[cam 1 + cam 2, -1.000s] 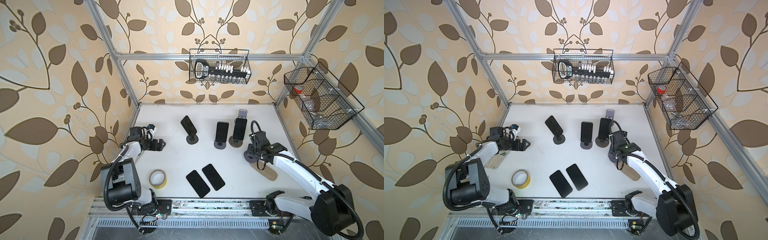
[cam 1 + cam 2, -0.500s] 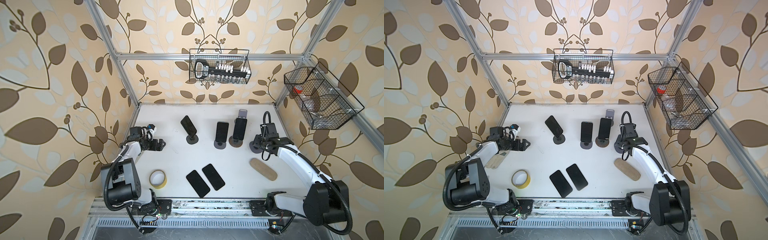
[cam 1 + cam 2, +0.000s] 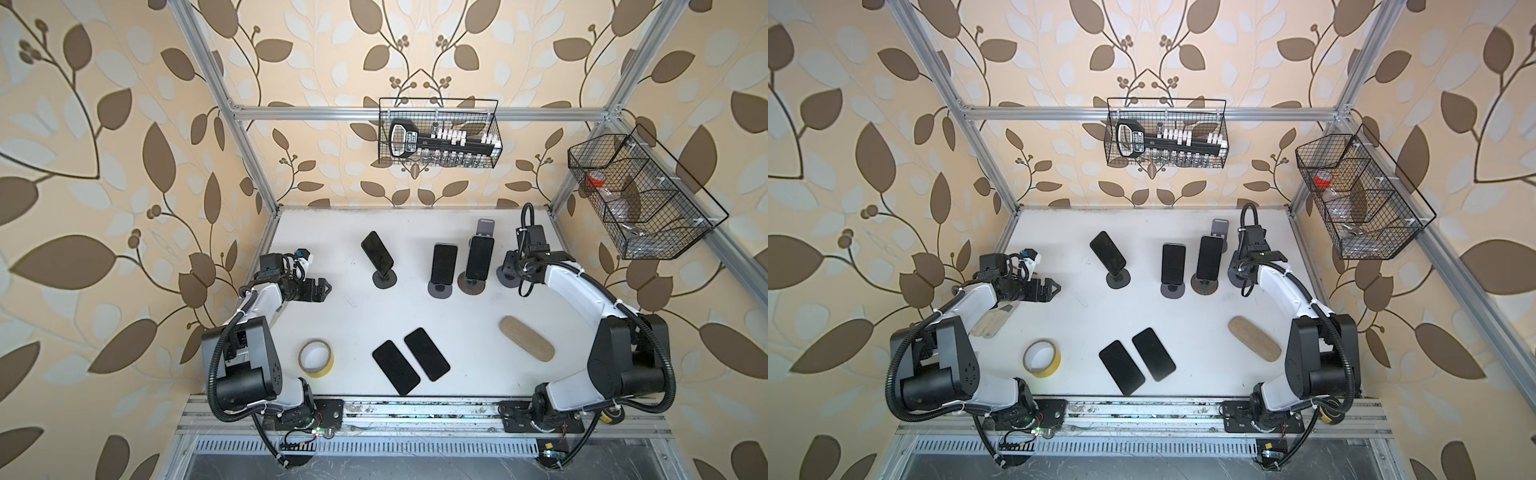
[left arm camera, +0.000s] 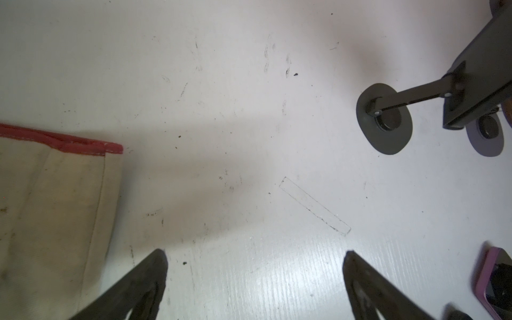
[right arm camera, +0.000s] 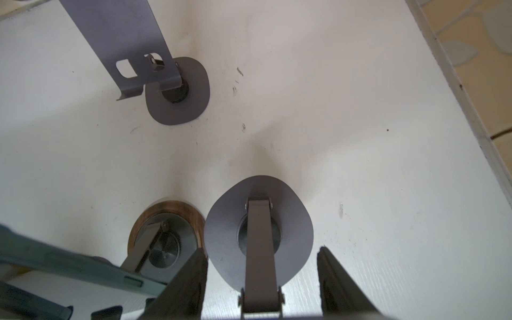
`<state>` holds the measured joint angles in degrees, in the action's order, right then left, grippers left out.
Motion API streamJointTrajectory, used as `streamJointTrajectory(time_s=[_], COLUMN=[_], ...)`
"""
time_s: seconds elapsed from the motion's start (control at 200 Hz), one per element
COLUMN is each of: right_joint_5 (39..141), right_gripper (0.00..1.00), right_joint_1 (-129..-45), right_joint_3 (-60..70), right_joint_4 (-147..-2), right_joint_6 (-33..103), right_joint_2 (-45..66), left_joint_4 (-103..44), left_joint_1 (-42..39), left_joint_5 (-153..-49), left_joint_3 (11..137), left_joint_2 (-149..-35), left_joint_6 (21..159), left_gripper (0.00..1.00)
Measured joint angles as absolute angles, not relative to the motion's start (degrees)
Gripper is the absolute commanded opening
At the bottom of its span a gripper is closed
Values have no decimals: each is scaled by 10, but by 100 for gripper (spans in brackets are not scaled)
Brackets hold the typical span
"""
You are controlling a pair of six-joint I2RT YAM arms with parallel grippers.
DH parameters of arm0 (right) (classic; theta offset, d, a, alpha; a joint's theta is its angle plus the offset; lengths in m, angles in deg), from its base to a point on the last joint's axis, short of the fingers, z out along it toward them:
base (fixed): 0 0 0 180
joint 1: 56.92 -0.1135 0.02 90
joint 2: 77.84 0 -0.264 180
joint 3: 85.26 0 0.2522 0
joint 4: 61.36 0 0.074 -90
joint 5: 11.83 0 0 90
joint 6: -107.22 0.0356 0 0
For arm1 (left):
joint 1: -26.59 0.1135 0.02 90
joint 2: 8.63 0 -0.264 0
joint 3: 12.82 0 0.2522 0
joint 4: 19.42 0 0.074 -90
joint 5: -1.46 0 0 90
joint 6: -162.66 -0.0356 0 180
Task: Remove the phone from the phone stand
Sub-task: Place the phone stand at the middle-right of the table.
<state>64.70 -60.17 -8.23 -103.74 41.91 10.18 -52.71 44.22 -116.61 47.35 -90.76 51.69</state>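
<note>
Closest to my bases, a roll of yellow tape [image 3: 326, 369] lies flat on the white tabletop [image 3: 353, 316]. To its right a black phone lying flat [image 3: 395, 368] and a second flat black phone [image 3: 427, 354] rest side by side, long edges almost touching. Further right, well apart from them, lies a brown oval pad [image 3: 527, 345].

A little farther, at my left edge, a cream fabric glove with a red cuff [image 4: 55, 207] lies on the tabletop. My left jaws hang over bare tabletop just beside it, spread wide and empty, fingers [image 4: 149, 279] far apart.

Beyond that, three phones are still on stands, in a row. The leftmost black phone [image 3: 377, 250] leans tilted on a black round-based stand [image 3: 388, 281]. The middle black phone [image 3: 444, 262] stands nearly upright on a lilac-grey stand [image 3: 440, 292]. Just beside it, the third black phone [image 3: 478, 257] is on a stand with a wood-rimmed round base [image 5: 166, 205].

At the right end of that row my right jaws are closed on the head of a dark grey phone stand [image 5: 230, 221], its stem running up between them. Its base is held up off the tabletop, a little apart from the wood-rimmed one. Whether a phone sits on this stand I cannot tell.

Behind the third phone stands a bare grey metal stand [image 3: 486, 227]. Farthest off, one black wire basket [image 3: 436, 99] hangs on the back wall and another black wire basket [image 3: 665, 245] on the right wall.
</note>
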Motion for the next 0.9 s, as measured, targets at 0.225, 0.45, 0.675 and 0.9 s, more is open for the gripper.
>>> streamJointTrajectory(time_s=[0.225,0.45,0.675,0.9], right_joint_5=[651,613,576,550], right_gripper=[56,57,57,57], right_joint_1=[-574,-533,-489,-441], right_joint_3=[-55,-58,-130,-181], right_joint_4=[-1027,-1025,-1009,-996], right_joint_6=[418,426,463,495], right_joint_2=[154,158,124,86], left_joint_4=[-527,-527,-527,-527], left_joint_1=[442,442,442,442], left_joint_5=[-1166,-1166,-1166,-1166], left_joint_3=[474,474,474,474], left_joint_2=[-908,-908,-908,-908], left_joint_6=[517,517,517,517], left_gripper=[99,99,99,99])
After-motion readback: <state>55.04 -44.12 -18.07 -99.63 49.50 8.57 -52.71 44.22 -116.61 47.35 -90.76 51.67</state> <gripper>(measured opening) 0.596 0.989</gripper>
